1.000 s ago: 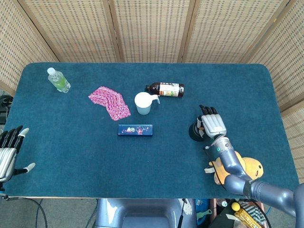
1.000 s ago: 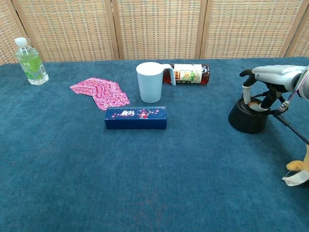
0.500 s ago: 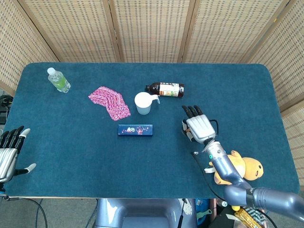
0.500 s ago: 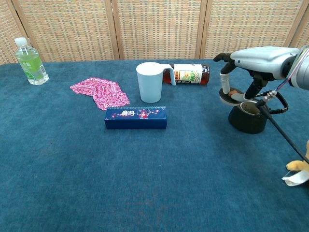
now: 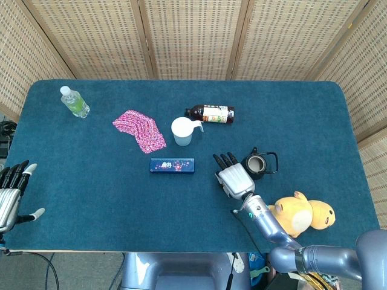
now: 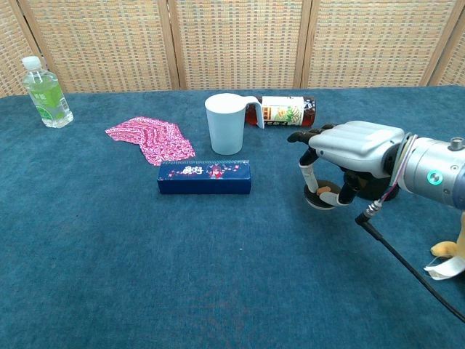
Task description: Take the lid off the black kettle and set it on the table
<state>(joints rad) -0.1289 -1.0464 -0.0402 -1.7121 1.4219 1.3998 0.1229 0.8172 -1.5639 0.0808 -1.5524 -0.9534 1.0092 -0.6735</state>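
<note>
The counter [image 5: 91,199] under me is covered in dark blue cloth, with woven screens [image 5: 193,36] standing behind it. My right robot hand [image 6: 349,149] hangs palm down just left of the black kettle [image 5: 256,164], low over the cloth, and its fingers [image 6: 311,173] curl around the lid [image 6: 322,198], which they pinch from above (whether its underside touches the cloth yet I cannot tell). The kettle stands upright to the right of that hand, its mouth uncovered in the head view and its handle pointing right. My left robot hand [image 5: 11,193] sits at the near left edge of the counter, fingers spread and holding nothing.

Near my right forearm lies a yellow plush toy [image 5: 302,212], close to the front edge. A dark blue box [image 6: 204,177] lies lengthwise in the middle, and behind it stands a white mug [image 6: 225,122] with its handle to the right. A brown bottle [image 6: 285,111] lies on its side just behind the mug. A pink patterned cloth [image 6: 150,138] lies flat to the left of the mug, and a clear bottle [image 6: 46,93] with green contents stands upright at the far left.
</note>
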